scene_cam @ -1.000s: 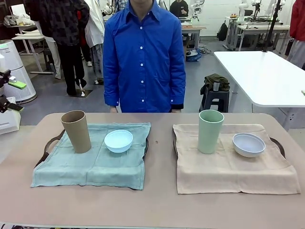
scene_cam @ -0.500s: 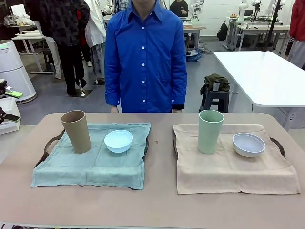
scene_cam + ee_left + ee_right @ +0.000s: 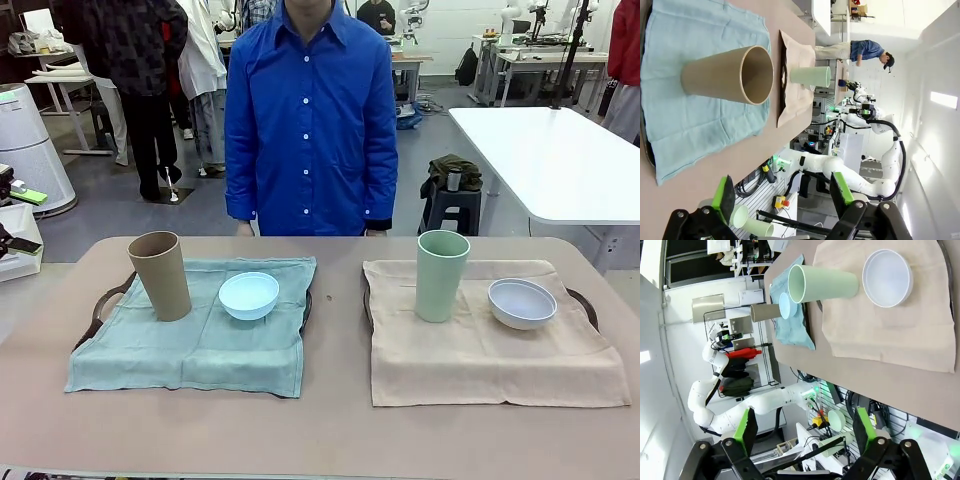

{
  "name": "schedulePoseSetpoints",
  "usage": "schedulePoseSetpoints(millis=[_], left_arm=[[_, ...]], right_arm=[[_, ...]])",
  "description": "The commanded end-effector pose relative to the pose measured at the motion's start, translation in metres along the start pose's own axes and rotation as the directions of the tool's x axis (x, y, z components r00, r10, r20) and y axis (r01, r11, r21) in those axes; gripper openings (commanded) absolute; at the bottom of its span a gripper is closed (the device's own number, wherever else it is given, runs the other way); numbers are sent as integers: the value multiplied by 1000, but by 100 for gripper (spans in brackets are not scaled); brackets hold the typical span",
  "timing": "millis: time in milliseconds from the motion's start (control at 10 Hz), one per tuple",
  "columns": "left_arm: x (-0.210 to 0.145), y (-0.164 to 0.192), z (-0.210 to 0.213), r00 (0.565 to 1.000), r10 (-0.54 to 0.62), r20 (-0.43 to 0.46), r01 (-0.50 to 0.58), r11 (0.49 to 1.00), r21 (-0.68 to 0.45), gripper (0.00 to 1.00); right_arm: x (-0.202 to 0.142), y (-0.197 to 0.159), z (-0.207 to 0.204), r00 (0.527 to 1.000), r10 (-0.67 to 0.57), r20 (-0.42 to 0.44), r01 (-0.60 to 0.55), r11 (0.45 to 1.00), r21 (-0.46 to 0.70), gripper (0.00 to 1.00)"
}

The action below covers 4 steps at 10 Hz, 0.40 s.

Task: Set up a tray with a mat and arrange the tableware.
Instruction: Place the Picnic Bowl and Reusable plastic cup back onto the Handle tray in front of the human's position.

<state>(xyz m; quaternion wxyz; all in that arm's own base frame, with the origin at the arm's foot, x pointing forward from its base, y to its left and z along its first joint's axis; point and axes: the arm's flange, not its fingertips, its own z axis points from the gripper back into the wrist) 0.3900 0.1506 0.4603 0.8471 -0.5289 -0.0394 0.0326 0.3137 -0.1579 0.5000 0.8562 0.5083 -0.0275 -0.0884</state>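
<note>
Cups and bowls sit paired for 2 settings: tan cup [image 3: 160, 275] with blue bowl [image 3: 248, 295] on the teal mat [image 3: 190, 350], green cup [image 3: 441, 275] with white bowl [image 3: 521, 302] on the beige mat [image 3: 480, 360]; my left hand [image 3: 782, 197] and right hand [image 3: 805, 427] hang spread, holding nothing

Mats hide most of both trays: I see just the left tray's handle [image 3: 108, 298] and the right tray's handle [image 3: 588, 303]. The frame's top edge cuts off the person's [image 3: 311, 120] head.

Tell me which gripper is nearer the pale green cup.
Right. The right gripper, open, hangs off the table's right edge on the pale green cup side; the left gripper, open, sits by the tan-brown cup, farther off.
</note>
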Motion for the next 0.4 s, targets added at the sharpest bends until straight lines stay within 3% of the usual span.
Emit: schedulePoseSetpoints(millis=[0, 300], left_arm=[[0, -1, 3, 1000, -3, 6, 3, 1000, 3, 100], [0, -1, 3, 1000, -3, 6, 3, 1000, 3, 100]], right_arm=[[-5, 1, -3, 1000, -3, 3, 3, 1000, 9, 100], [-5, 1, -3, 1000, -3, 3, 3, 1000, 9, 100]])
